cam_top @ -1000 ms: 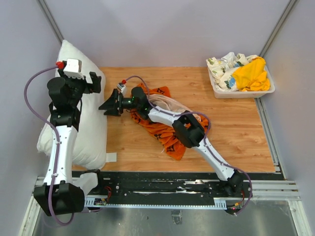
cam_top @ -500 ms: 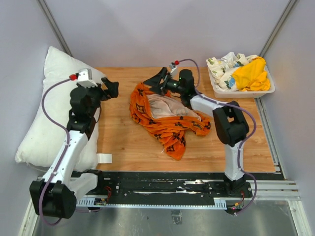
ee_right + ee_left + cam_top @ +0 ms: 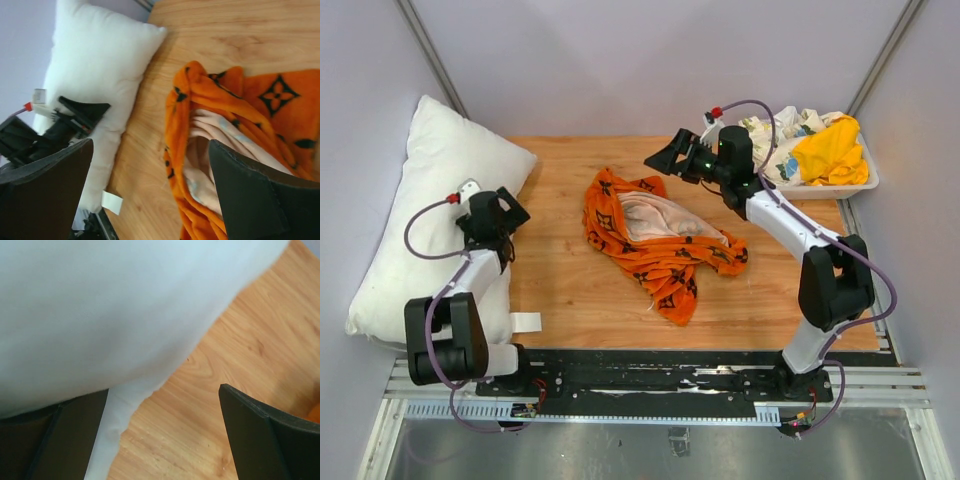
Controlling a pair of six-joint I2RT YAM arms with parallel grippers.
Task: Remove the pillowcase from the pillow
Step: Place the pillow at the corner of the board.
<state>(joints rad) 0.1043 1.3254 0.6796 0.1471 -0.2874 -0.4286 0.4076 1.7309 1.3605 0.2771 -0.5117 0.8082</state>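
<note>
Pillowcase (image 3: 660, 245): one, crumpled orange fabric with black motifs, lying mid-table (image 3: 580, 300), apart from the one pillow (image 3: 425, 215), a plump, smooth white rectangle at the left edge. Two grippers, left (image 3: 508, 212) and right (image 3: 662, 160), both spread wide, grasping nothing.

You've got the pillowcase (image 3: 665, 270): bright orange w/ black flower & diamond motifs, pale peach-cream inside. Pillow (image 3: 420, 200): plain white, no print. Desk (image 3: 790, 280): light wood grain. In the white bin (image 3: 815, 188) you'll see a plain yellow cloth (image 3: 832, 150) & a white cloth (image 3: 775, 140) w/ floral print.
</note>
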